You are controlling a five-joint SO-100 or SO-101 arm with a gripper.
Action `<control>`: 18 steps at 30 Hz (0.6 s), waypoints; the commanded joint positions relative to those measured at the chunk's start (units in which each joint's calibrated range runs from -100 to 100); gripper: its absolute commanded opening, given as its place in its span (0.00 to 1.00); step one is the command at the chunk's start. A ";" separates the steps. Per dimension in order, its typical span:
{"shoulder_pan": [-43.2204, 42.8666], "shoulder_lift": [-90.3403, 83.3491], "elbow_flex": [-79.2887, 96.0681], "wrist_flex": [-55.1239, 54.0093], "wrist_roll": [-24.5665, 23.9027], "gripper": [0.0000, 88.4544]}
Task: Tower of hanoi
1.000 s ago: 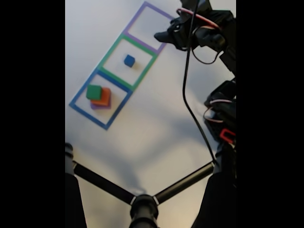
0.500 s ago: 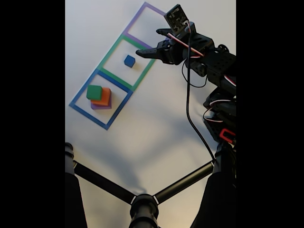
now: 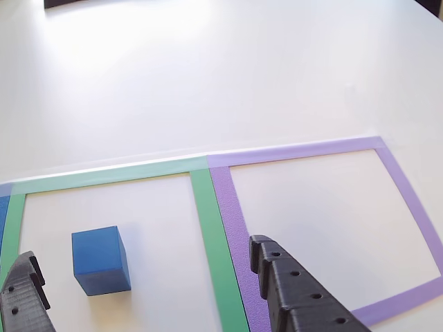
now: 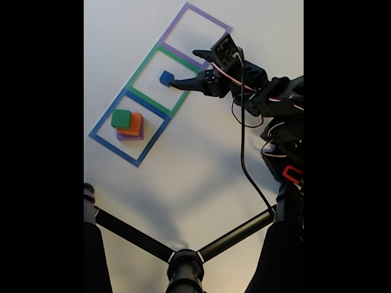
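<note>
Pincer (image 3: 142, 277) fingertips cut off below

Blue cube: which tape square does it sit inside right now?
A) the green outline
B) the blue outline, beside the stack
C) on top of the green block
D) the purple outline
A: in the fixed view the blue cube sits alone on the table inside the green tape square, apart from the stack in the blue tape square.
</note>
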 commanded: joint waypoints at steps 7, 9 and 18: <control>-3.34 21.40 -6.51 -21.09 0.19 0.42; -3.57 25.08 -8.42 -23.60 0.19 0.42; -4.56 34.94 -13.05 -30.16 0.19 0.41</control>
